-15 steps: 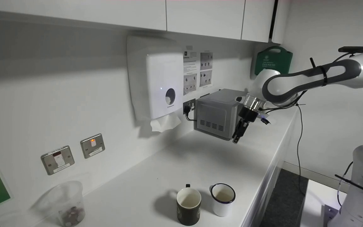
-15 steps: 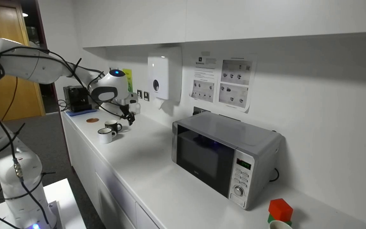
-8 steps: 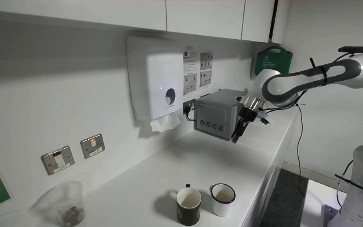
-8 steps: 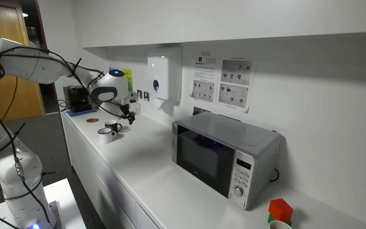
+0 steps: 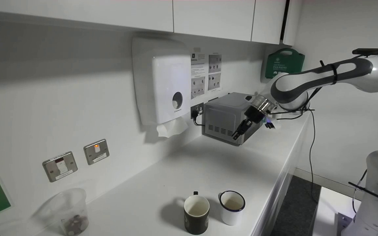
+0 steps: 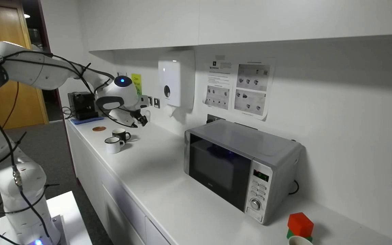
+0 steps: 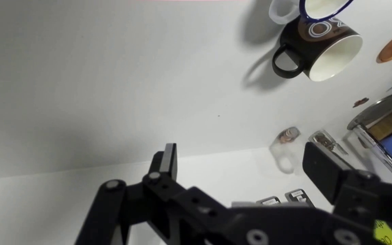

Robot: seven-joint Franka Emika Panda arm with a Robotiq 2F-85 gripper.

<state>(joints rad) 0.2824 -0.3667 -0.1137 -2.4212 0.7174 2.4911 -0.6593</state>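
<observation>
Operator: How are the fingers [image 7: 168, 158]?

Helper: Your gripper [image 7: 240, 149] has its two fingers spread wide apart. It hangs in the air above the counter [image 5: 149, 190].

Operator: Where is the dark mug [image 7: 306, 46]?

Helper: Well apart from your fingers. In your wrist view it sits past their tips, up and to the right, with its handle [image 7: 288, 74] pointing down and left. The white mug [image 5: 231, 216] stands just beside it, with a gap between them. Both stand upright.

Operator: What is the counter like?

Helper: It is long and white. You can see a clear tub [image 5: 74, 196] by the wall [image 5: 77, 108], with small brown things [image 5: 75, 224] in it. Farther along sits a grey microwave [image 6: 219, 166], and past it a red block [image 6: 300, 224] with a green thing [image 6: 289, 234] under it.

Operator: And the room?

Helper: A paper towel box [image 5: 172, 78] hangs on the wall, under white cupboards [image 5: 213, 16]. A green first aid kit [image 5: 284, 64] shows farther back. In an exterior view, you see a wooden door [image 6: 2, 23] behind your robot arm [image 6: 46, 76].
</observation>
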